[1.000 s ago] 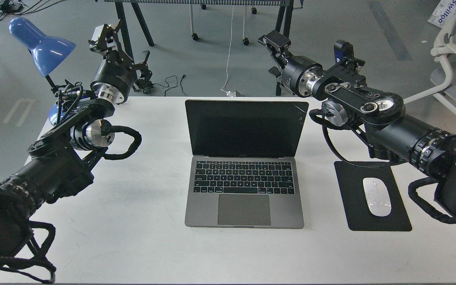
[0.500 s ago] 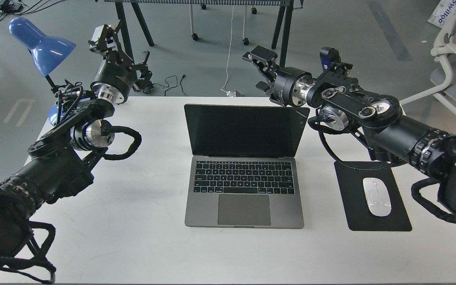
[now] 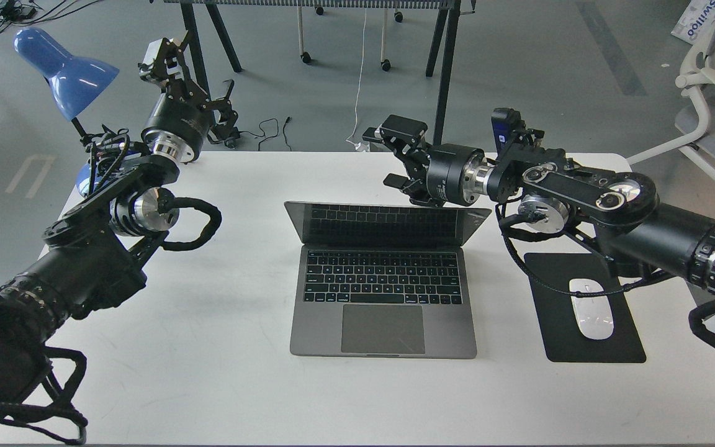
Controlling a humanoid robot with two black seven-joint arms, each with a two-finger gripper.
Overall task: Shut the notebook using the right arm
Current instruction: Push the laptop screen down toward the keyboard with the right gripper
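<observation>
White table fills most of what I see, with grey floor and trestle legs behind it. On the middle of the table stands the notebook, its base flat and its lid tilted far forward, so that the keys are mirrored in the black screen. My right gripper is behind the top edge of the lid, just above and beyond it; its two fingers are spread apart and hold nothing. I cannot tell if a finger really touches the lid.

I judge the lid about half way down. The danger is this: if I push more forward than down, the whole notebook can slide toward me over the smooth table. If I come down too quickly, the lid may slam on the keys. My elbow cable hangs near the mouse on the mouse pad and could drag it. My left gripper is lifted well apart, near the blue lamp; it is open and holds nothing.
</observation>
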